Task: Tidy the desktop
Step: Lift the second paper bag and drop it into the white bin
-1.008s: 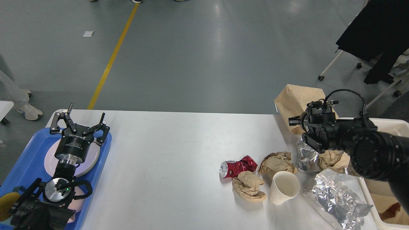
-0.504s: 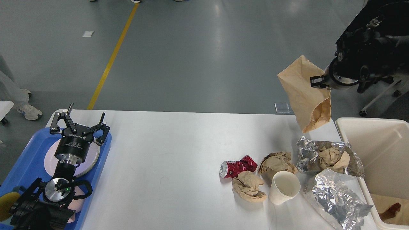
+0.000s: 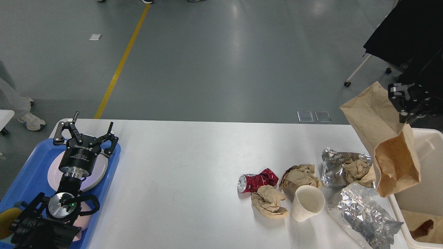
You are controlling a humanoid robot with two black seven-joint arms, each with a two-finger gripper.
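- The desktop (image 3: 193, 166) fills the near half of the view, white, smooth and slightly glossy, so light litter will likely slide on it.
- Your right gripper (image 3: 403, 103) pinches the brown paper bag (image 3: 384, 138) by its upper edge over the cream bin (image 3: 425, 138) at far right; the bag looks light and floppy.
- Your left gripper (image 3: 88, 133) hangs spread above the blue tray (image 3: 34, 162).
- Beyond the desk lies grey floor with a yellow line (image 3: 121, 62).

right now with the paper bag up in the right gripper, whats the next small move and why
Probably carry the brown paper bag a little further right and let go: it hangs from the right gripper over the left wall of the white bin, partly above the desktop.
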